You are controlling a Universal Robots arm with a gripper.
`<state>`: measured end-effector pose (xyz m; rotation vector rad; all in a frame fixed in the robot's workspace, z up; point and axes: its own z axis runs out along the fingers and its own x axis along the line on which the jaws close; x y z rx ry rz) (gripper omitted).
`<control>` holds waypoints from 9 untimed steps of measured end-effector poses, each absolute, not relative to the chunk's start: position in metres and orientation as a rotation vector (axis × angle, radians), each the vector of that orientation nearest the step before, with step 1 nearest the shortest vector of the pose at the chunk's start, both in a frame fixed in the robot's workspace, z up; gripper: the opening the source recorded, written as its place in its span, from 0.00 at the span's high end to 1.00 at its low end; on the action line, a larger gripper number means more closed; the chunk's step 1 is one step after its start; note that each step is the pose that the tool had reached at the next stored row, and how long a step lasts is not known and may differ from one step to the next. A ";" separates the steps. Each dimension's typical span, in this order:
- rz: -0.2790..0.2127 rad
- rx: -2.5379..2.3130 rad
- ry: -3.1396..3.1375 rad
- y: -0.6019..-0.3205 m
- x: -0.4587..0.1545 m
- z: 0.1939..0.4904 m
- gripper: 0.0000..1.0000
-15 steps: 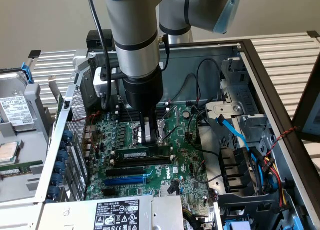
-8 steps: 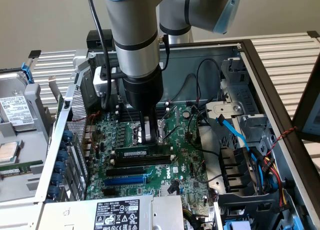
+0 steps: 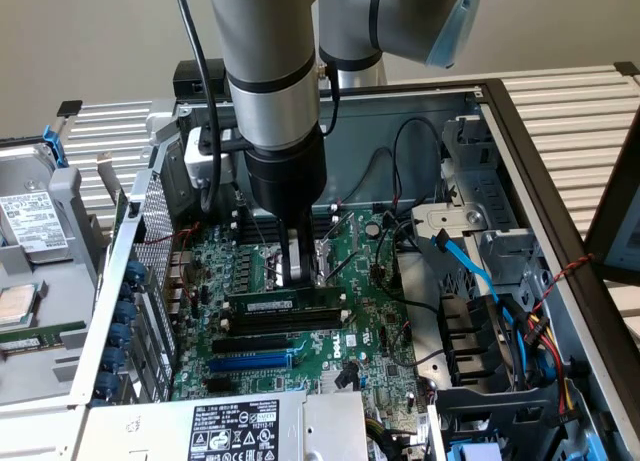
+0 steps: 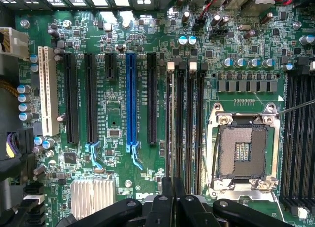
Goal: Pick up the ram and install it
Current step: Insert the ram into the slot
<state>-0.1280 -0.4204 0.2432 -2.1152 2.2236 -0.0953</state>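
The gripper (image 3: 293, 269) hangs low inside the open computer case (image 3: 420, 101), its two fingers closed on the ram; in the wrist view they sit side by side with barely a slit between them. The ram (image 3: 285, 306) stands on edge in a memory slot of the motherboard (image 3: 375, 331), between the fingertips and on the far side of the blue slot (image 3: 250, 361).

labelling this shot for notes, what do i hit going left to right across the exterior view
hard drive → blue card clips → ram → blue cable
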 end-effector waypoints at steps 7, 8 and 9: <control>-0.088 -2.119 2.227 -0.420 -0.128 0.242 0.88; -0.086 -2.120 2.228 -0.420 -0.128 0.241 0.88; -0.085 -2.120 2.229 -0.420 -0.128 0.240 0.88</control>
